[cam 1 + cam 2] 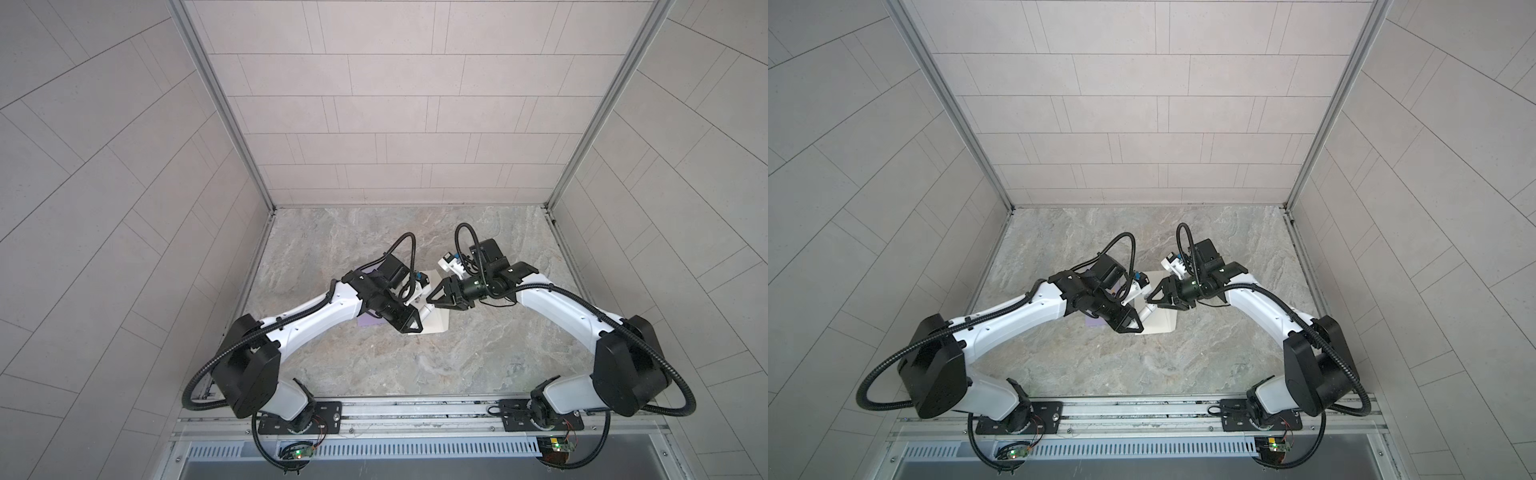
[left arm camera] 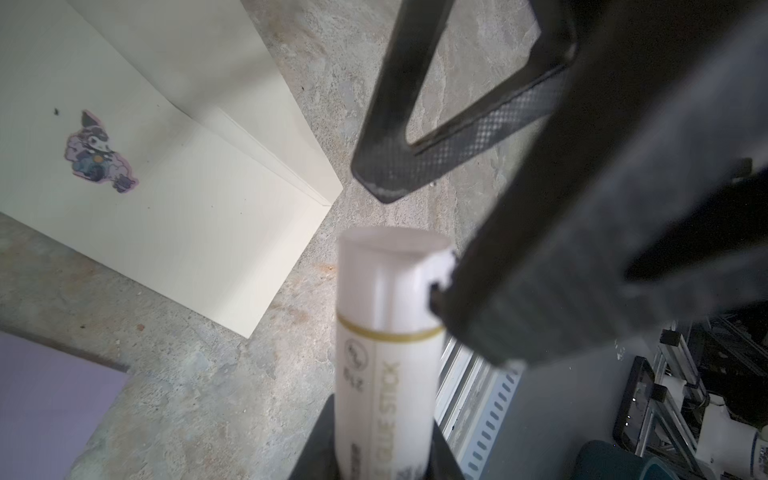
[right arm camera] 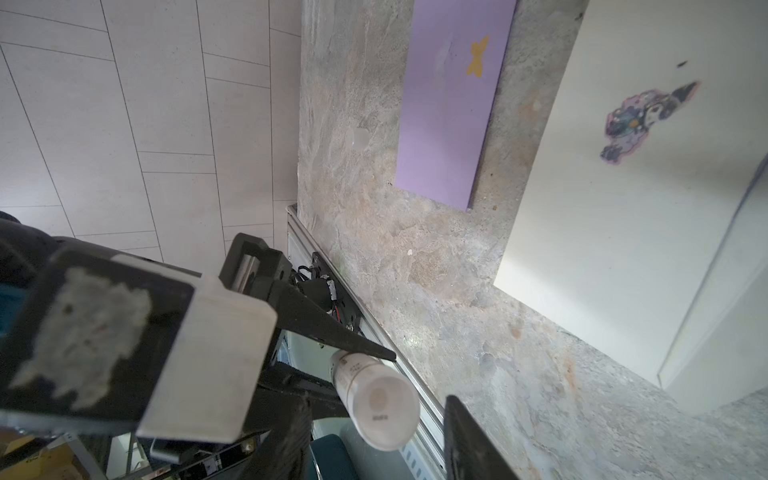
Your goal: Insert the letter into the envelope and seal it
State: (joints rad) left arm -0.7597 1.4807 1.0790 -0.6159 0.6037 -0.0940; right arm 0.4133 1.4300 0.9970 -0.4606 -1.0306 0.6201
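My left gripper (image 1: 417,322) (image 2: 380,453) is shut on the barrel of a white glue stick (image 1: 428,311) (image 2: 386,332), whose capped end points toward the right arm. The right gripper (image 1: 432,302) (image 3: 374,405) is open, one finger on each side of the cap (image 3: 384,409), with a gap showing beside it. Under both grippers a cream envelope (image 1: 1165,324) (image 2: 187,232) lies flat, flap unfolded, with a cartoon sticker (image 3: 640,120) on it. A purple sheet (image 3: 453,104) (image 1: 365,322) with a yellow butterfly lies left of the envelope. Whether it is the letter I cannot tell.
The marble tabletop (image 1: 415,365) is boxed in by tiled walls at the back and on both sides. A metal rail (image 1: 415,409) with the two arm bases runs along the front edge. The left forearm (image 1: 316,316) hides most of the purple sheet in both top views.
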